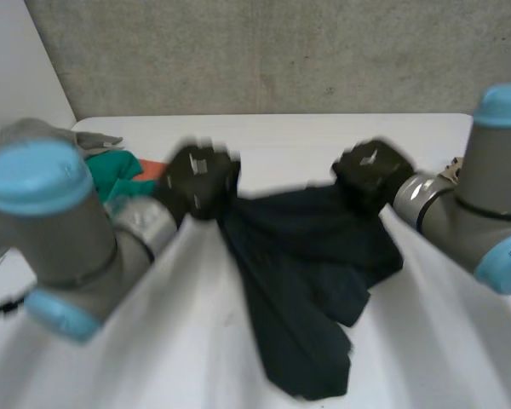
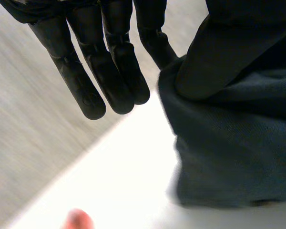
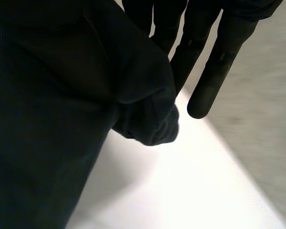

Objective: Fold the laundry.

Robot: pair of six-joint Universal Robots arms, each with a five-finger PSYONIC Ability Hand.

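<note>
Above the middle of the white table (image 1: 324,136), you've got the dark garment (image 1: 307,281) stretched btwn both hands. Its top edge runs side to side, and its long axis runs from the hands twd the table's near edge, w/ the narrow tail ends nearest you. Left hand (image 1: 200,183) has one top corner. In its wrist view the fingers (image 2: 90,81) are nearly straight, w/ cloth pinched at the thumb side. Right hand (image 1: 370,175) has the other top corner, fingers (image 3: 214,71) also straight, w/ a bunched fold nipped btwn them & the thumb. Behind the left arm (image 1: 60,230), a green cloth (image 1: 115,175) lies on the table w/ smth orange (image 1: 153,168) just beside it.
</note>
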